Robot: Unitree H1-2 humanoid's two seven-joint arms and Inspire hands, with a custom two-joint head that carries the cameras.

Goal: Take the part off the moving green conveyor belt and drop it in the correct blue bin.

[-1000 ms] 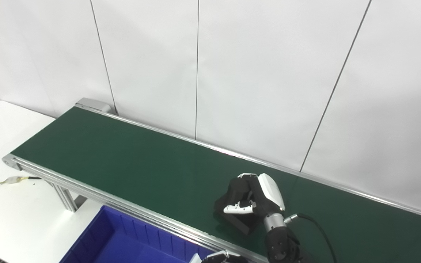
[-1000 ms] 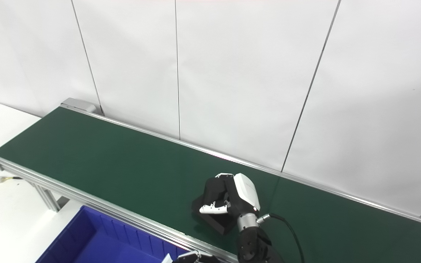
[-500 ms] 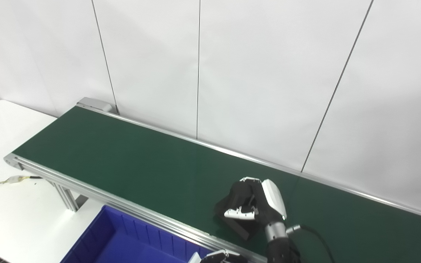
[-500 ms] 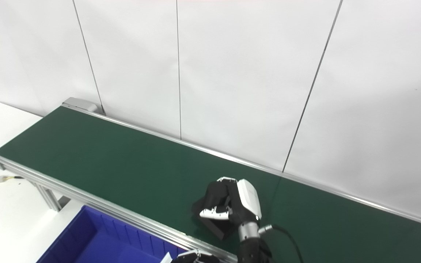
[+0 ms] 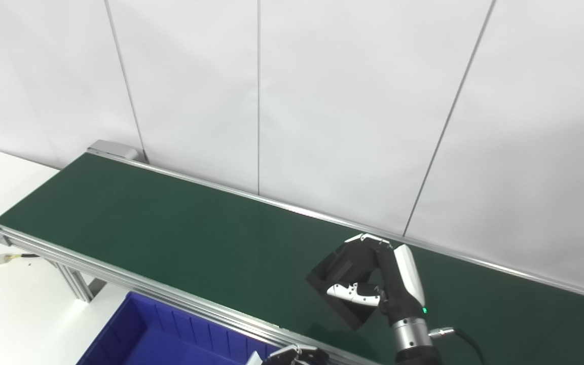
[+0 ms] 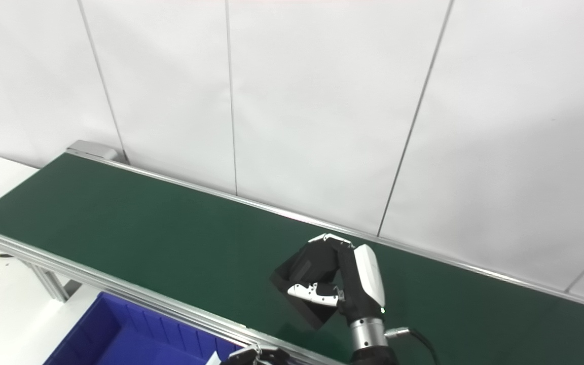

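Black part [image 5: 345,294] sat clamped between my right hand's [image 5: 378,284] fingers [image 5: 360,251] and thumb, above the green conveyor belt [image 5: 170,238]. Best I kept it level while swinging toward the blue bin [image 5: 170,339]. My left hand [image 5: 292,356] barely showed; its state I couldn't tell.

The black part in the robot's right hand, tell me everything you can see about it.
The black part is a flat, matte, box-like piece with straight edges and square corners; its material can't be told. It is tilted, one corner pointing down toward the green conveyor belt. It appears lifted off the belt. The right hand is shut on it, dark fingers curled over its upper edge and the white thumb pressed across its face. Nothing else touches it.
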